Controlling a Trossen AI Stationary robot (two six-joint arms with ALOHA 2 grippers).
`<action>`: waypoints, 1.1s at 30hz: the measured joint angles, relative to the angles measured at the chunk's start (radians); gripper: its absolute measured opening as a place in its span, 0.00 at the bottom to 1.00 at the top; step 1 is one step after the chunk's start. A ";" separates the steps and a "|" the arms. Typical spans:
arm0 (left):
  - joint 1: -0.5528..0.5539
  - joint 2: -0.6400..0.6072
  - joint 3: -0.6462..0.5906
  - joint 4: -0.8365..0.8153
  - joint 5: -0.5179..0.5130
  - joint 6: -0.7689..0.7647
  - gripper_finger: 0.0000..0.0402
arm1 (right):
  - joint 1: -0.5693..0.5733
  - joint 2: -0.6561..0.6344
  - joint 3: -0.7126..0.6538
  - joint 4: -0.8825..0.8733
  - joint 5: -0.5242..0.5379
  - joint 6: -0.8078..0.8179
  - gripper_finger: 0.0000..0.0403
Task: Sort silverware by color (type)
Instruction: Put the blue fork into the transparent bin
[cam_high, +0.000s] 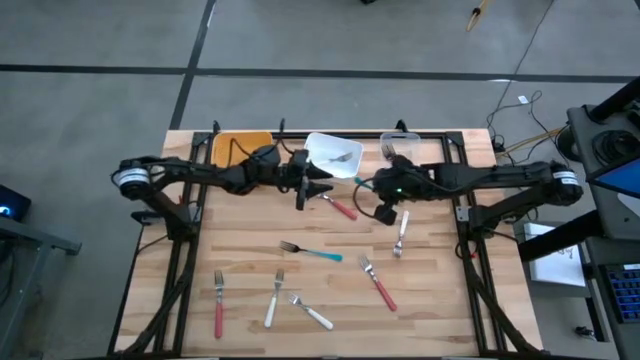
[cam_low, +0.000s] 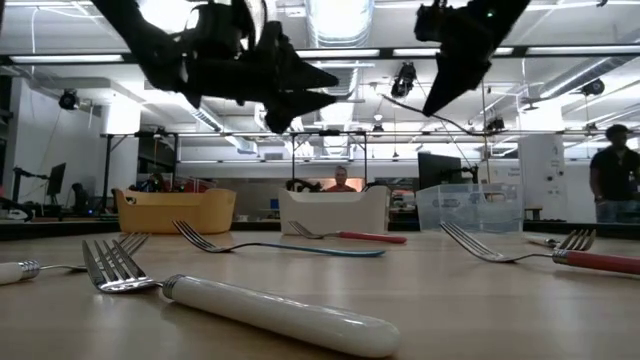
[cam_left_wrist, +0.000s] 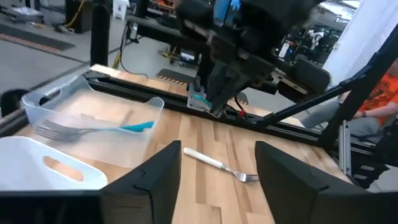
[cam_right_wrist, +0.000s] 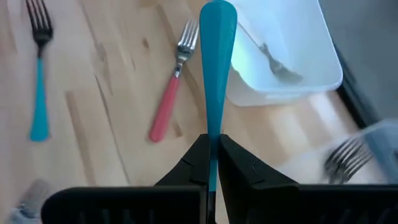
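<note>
The bench (cam_high: 430, 300) carried loose forks near its middle and front. The white bin (cam_high: 333, 155) at the back held a white fork (cam_right_wrist: 273, 62). The left claw (cam_left_wrist: 217, 180) stood open w/ nothing, beside this bin. The right claw (cam_right_wrist: 213, 163) was closed on a teal fork (cam_right_wrist: 215, 74).

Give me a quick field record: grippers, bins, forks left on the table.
left gripper: open, empty, beside the white bin
right gripper: shut on teal fork
white bin: one fork inside
clear bin: one teal-handled fork inside
orange bin: contents not visible
table: seven forks loose: three red, three white, one teal
</note>
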 joint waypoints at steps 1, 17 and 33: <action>-0.003 0.022 0.015 0.000 0.003 -0.001 0.48 | 0.000 0.022 0.016 -0.003 0.012 -0.030 0.03; 0.002 0.273 0.188 -0.009 0.044 -0.073 0.49 | 0.004 0.363 0.323 -0.374 0.282 -0.416 0.03; 0.009 0.415 0.295 -0.011 0.051 -0.080 0.43 | 0.008 0.455 0.387 -0.398 0.277 -0.597 0.03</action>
